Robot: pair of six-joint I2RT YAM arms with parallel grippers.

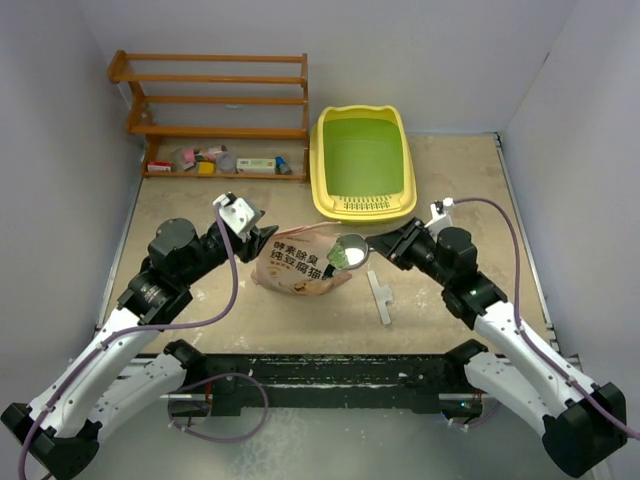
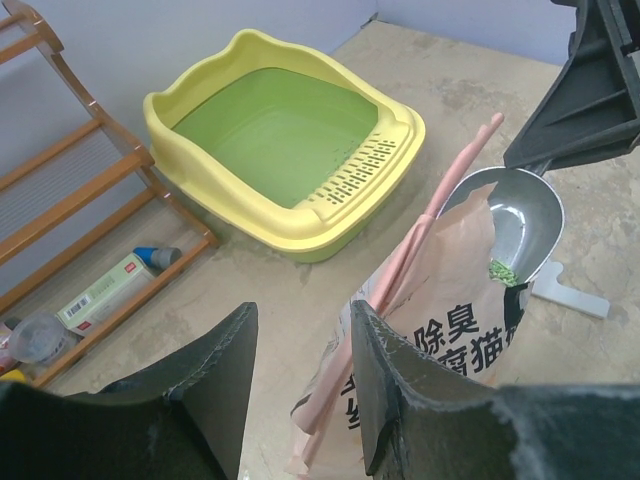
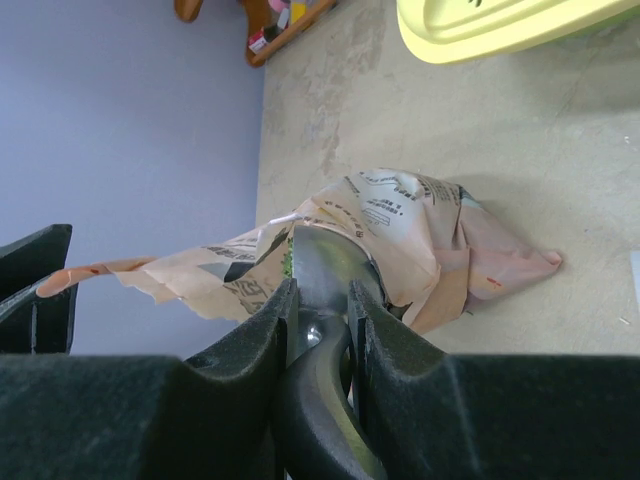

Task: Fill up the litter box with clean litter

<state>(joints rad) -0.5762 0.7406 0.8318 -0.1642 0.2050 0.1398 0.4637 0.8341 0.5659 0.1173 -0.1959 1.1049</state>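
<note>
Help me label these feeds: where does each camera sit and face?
Top: above, behind the bases, looking down at the table; both arms show.
Left wrist: on the left arm, facing the litter box; own fingers below.
Right wrist: on the right arm, facing the bag; fingers clamp the scoop.
Shared: all show bag and scoop.

Both arms fwd; L gripper (image 2: 302, 312) part-open, R gripper (image 3: 322, 292) clamping scoop (image 2: 520, 220).

The left arm (image 1: 165, 265) and right arm (image 1: 480, 295) are built with white lower links and black joints. A purple cable (image 1: 236, 272) is run along each. The left gripper (image 2: 302, 320) is moulded black, seemingly dust-flecked.
</note>
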